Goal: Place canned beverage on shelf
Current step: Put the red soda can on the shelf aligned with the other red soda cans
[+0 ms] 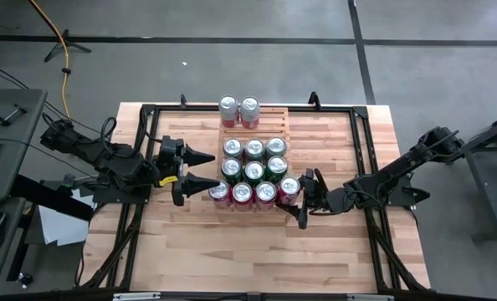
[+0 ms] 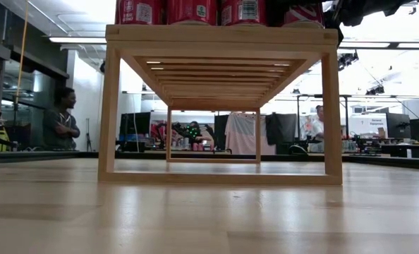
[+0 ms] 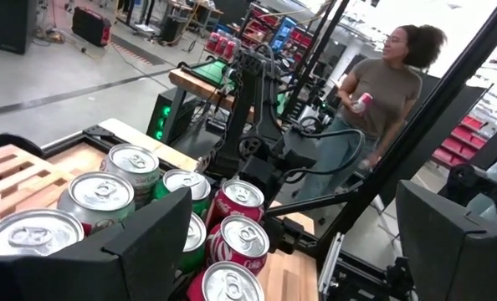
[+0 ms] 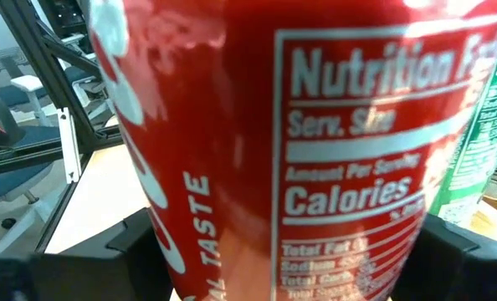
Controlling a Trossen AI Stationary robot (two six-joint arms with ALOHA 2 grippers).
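Observation:
The shelf (image 1: 275, 125) is a pale slatted rack in the middle of the table. It carries two silver cans (image 1: 238, 110) on its far part, two rows of green cans (image 1: 253, 160), and a near row of red cans (image 1: 242, 194). My right gripper (image 1: 299, 197) is shut on the red can (image 1: 289, 190) at the right end of that row; this can fills the right wrist view (image 4: 315, 142). My left gripper (image 1: 215, 170) stands open just left of the shelf, pointing at it, with nothing between its fingers (image 3: 140, 251). My right gripper has the red can's lower side wall (image 4: 177, 242) between its two fingers (image 4: 127, 247), one on each side. They come level from the table's right side. The can stands upright, its bottom (image 2: 305, 22) at the height of the shelf's top board.
Black frame bars (image 1: 361, 159) run along the table's edges and across it. Bare wood lies near the front edge (image 1: 257, 251). A person (image 3: 391, 84) stands beyond the table's right side, and another (image 2: 61, 116) shows in the room behind.

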